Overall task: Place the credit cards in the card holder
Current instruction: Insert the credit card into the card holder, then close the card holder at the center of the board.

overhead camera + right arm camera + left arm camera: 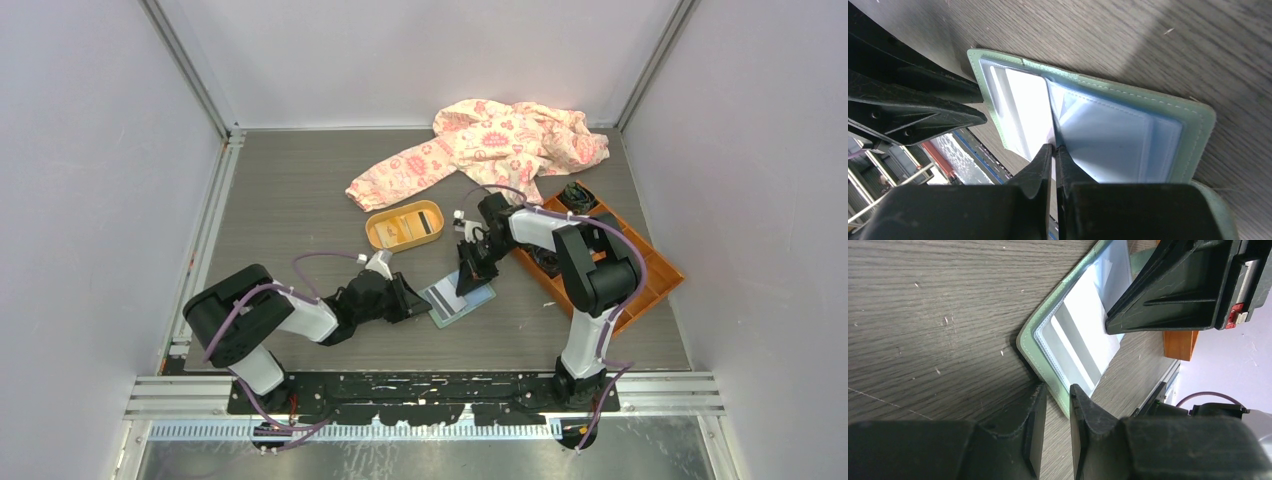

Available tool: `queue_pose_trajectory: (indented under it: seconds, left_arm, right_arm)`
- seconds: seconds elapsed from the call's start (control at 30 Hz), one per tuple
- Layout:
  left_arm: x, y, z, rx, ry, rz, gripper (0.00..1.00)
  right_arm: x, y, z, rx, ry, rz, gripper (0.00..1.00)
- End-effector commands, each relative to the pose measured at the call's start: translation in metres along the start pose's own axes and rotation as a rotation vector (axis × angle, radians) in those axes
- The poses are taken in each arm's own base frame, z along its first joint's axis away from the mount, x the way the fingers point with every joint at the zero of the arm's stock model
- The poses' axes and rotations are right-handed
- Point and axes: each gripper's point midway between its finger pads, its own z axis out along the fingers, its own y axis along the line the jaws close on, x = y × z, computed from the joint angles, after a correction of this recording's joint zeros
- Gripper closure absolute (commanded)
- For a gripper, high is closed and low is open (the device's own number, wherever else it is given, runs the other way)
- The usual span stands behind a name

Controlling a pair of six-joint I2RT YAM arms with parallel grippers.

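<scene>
The pale green, oblong folding card holder (443, 304) lies opened flat on the grey wood-grain tabletop (290, 210), near the front and between the 2 arms. Its stitched cover faces down and its clear plastic sleeves face up. A white credit card (1025, 105) with grey stripes along it sits over the sleeves on the half nearer the left arm. The wrist views do not show how far it has gone into a sleeve. The right gripper (1053, 148) comes down from above onto the middle of the open holder. Its 2 black fingers are pressed almost together, with a thin white sliver of the credit card's edge pinched between them. The left gripper (1058, 395) lies low on the table at the holder's outer edge. Its 2 fingers stand a narrow gap apart, with bare table showing through the gap. The green rim reaches just to the fingertips, and I cannot tell whether they touch it. Just beyond the holder stands a shallow orange oval tray (370, 228). On the right side of the table, behind the right arm, is an orange compartmented box (650, 270) with dark items in it. A crumpled pink patterned garment (490, 145) lies at the back.
</scene>
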Motion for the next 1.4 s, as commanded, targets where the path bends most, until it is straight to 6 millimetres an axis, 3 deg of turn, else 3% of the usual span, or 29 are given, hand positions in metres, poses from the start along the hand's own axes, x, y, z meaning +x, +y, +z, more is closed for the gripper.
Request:
queue_pose_trajectory:
  seconds: [0.0, 0.23, 0.4, 0.5, 0.73, 0.9, 1.03, 1.1, 1.2, 1.37]
  left_arm:
    - [0.009, 0.014, 0.003, -0.051, 0.033, 0.007, 0.75]
    - [0.008, 0.011, 0.005, -0.043, 0.036, 0.009, 0.75]
    - [0.008, 0.011, 0.004, -0.043, 0.033, 0.010, 0.75]
    - [0.006, 0.012, 0.002, -0.044, 0.022, 0.011, 0.74]
    - [-0.003, 0.005, -0.013, -0.024, -0.027, 0.036, 0.68]
    - [-0.011, 0.000, -0.032, -0.034, -0.054, 0.090, 0.64]
    - [-0.022, -0.001, -0.051, -0.023, -0.125, 0.128, 0.58]
    - [-0.024, -0.002, -0.059, 0.006, -0.153, 0.119, 0.42]
    - [-0.025, -0.005, -0.067, 0.052, -0.179, 0.091, 0.28]
    - [-0.021, -0.013, -0.066, 0.093, -0.158, 0.049, 0.28]
  right_arm:
    - [-0.010, 0.015, -0.006, -0.045, -0.052, -0.030, 0.97]
    - [0.000, 0.035, 0.002, -0.109, -0.003, -0.073, 0.95]
    - [0.003, 0.035, 0.004, -0.096, 0.031, -0.103, 0.89]
    - [-0.002, 0.032, -0.004, -0.050, 0.024, -0.155, 0.81]
    - [-0.021, 0.036, -0.043, 0.053, -0.100, -0.340, 0.63]
    - [-0.019, 0.046, -0.056, 0.036, -0.134, -0.516, 0.61]
    - [-0.026, 0.022, -0.066, 0.191, -0.180, -0.660, 0.62]
    - [-0.032, 0.007, -0.073, 0.292, -0.187, -0.711, 0.62]
    - [-0.036, -0.015, -0.080, 0.413, -0.160, -0.732, 0.63]
    - [-0.042, -0.038, -0.084, 0.526, -0.102, -0.681, 0.63]
